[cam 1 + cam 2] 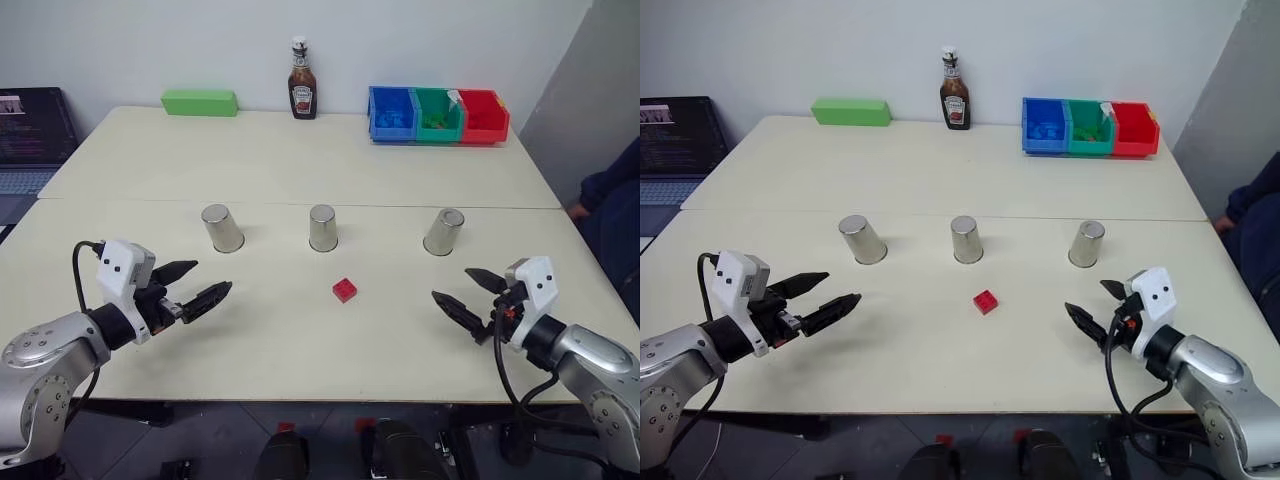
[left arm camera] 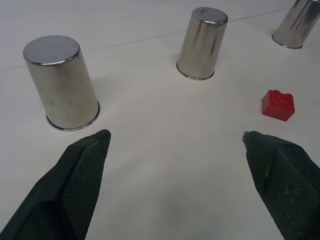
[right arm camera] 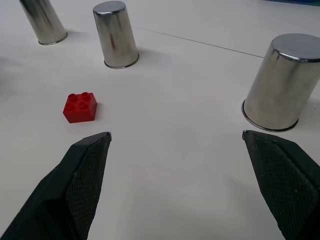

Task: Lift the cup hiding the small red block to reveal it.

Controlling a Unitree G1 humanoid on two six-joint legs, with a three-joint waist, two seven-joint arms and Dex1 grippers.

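Cups stand inverted in a row; red block lies uncovered on worktop. Left gripper and right gripper: fingers wide, empty. Ketchup bottle label unreadable.

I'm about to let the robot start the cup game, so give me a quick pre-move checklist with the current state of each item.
1. Three cups upside down in a row: left cup, middle cup, right cup: ok.
2. Red block hidden under a cup: not ok; it lies in the open in front of the middle cup.
3. Left gripper open, holding nothing: ok.
4. Right gripper open, holding nothing: ok.
5. Both grippers short of the cups, touching none: ok.
6. Table bare between grippers and cups: ok, apart from the block.
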